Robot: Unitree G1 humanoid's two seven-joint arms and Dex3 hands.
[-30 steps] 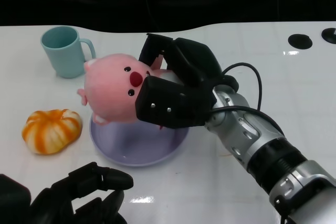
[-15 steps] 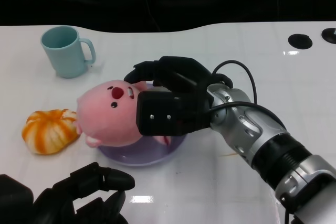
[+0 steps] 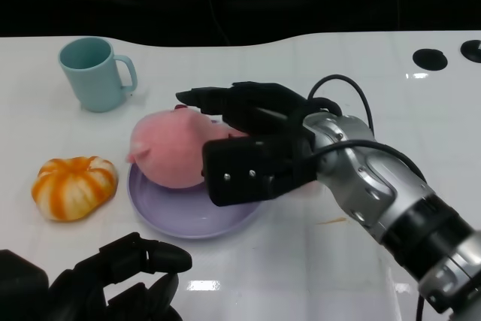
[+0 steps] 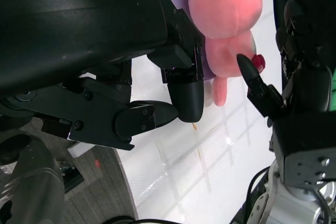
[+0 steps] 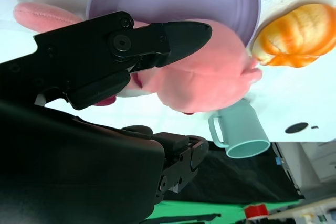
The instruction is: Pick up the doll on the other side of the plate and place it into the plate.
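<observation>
Pink doll (image 3: 171, 157) lying in the lavender plate (image 3: 188, 219), on its far half. Right hand (image 3: 252, 144) cupped around the doll's right side, fingers spread over it; grip or mere contact unclear. Left hand (image 3: 113, 280) curled, holding nothing, nearer than the plate.
</observation>
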